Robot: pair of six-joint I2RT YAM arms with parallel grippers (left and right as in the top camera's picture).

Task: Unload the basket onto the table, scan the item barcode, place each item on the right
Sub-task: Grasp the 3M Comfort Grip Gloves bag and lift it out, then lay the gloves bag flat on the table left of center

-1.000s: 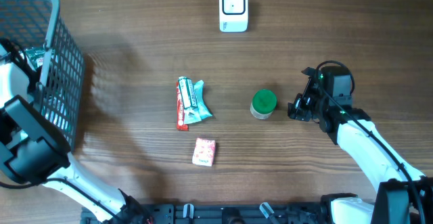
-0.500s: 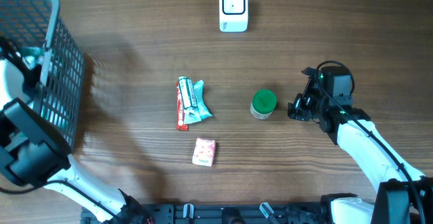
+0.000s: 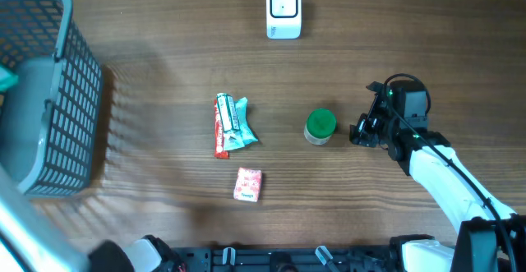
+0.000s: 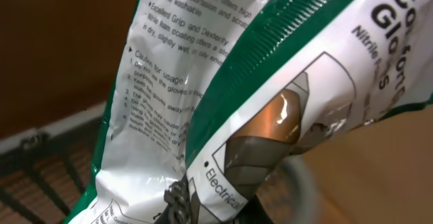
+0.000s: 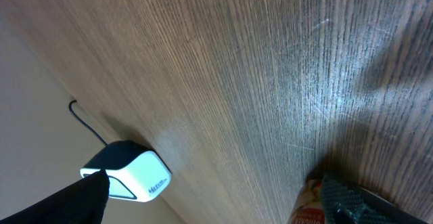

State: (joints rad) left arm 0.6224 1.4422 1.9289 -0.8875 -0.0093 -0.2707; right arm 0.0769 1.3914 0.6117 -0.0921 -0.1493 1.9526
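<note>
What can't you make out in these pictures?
Left gripper: past the overhead view's left edge; in the left wrist view the glove packet covers its fingers.
Packet's barcode: none faces the left wrist camera.
Snack wrappers: print too small overhead.

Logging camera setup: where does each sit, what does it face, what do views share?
Overhead: above the table, looking straight down; right end effector shows, open.
Left wrist: close on the gripped glove packet, basket behind; arm parts unclear.
Right wrist: low, facing across the table to the scanner; own fingers at bottom corners.
Shared: scanner, overhead and right wrist.
</note>
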